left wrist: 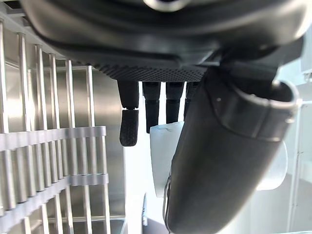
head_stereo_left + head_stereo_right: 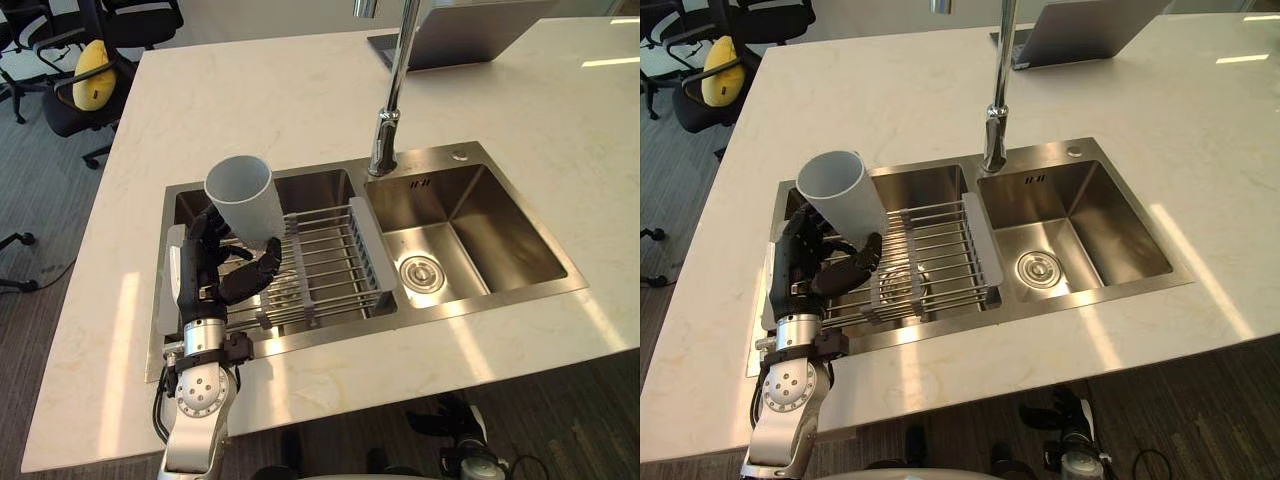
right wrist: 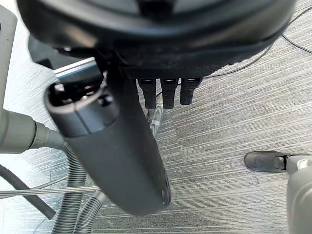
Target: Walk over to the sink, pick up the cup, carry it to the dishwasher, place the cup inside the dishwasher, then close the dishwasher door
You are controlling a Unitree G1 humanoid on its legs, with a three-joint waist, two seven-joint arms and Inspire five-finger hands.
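Observation:
A pale grey cup [image 2: 240, 195] is tilted above the left basin of the steel sink [image 2: 500, 275], its open mouth facing up and away. My left hand [image 2: 205, 270] holds it near the base, with the fingers on one side and the thumb curled against the other. In the left wrist view the cup [image 1: 163, 156] shows past the fingers [image 1: 129, 126] and beside the thumb. My right hand [image 3: 126, 146] hangs over the floor with relaxed fingers and holds nothing.
A wire dish rack [image 2: 330, 260] spans the left basin under the cup. The tall tap [image 2: 390, 110] rises behind the sink, between the basins. A laptop [image 2: 470, 30] lies on the counter's far side. Office chairs [image 2: 90, 85] stand at the far left. Grey hoses [image 3: 73, 204] lie on the floor.

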